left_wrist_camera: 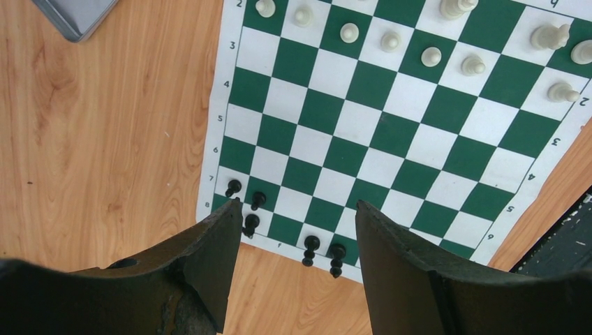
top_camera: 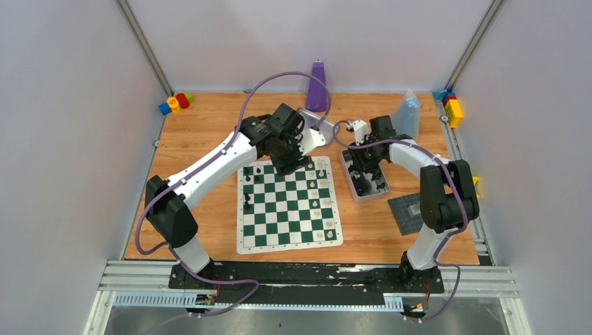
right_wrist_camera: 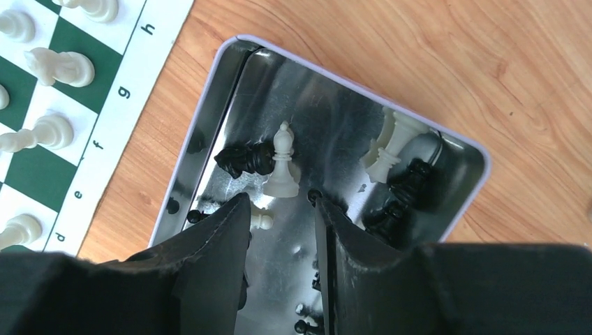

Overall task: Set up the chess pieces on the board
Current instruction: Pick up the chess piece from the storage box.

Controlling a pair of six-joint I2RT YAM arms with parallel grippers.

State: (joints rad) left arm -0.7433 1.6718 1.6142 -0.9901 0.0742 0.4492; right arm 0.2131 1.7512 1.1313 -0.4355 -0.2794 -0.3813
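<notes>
The board (top_camera: 279, 216) lies in the middle of the table. Cream-white chess pieces (top_camera: 325, 202) stand along its right side and a few black ones (top_camera: 246, 202) on its left. My left gripper (top_camera: 290, 165) hangs open over the board's far edge. In the left wrist view the left gripper (left_wrist_camera: 299, 208) has nothing between its fingers, and black pieces (left_wrist_camera: 311, 246) stand on the board (left_wrist_camera: 363, 125) below. My right gripper (right_wrist_camera: 279, 200) is open low inside the metal tray (right_wrist_camera: 230, 84), just short of a white bishop (right_wrist_camera: 283, 164) lying on its side. A white pawn (right_wrist_camera: 262, 221) lies beside its left finger.
More black pieces (right_wrist_camera: 244, 159) and white pieces (right_wrist_camera: 391, 143) lie in the tray (top_camera: 380, 190). A grey lid (top_camera: 312, 120) sits behind the board. A purple bottle (top_camera: 317, 87), a plastic bag (top_camera: 407, 115), coloured blocks (top_camera: 176, 102) and a studded baseplate (top_camera: 408, 209) stand around.
</notes>
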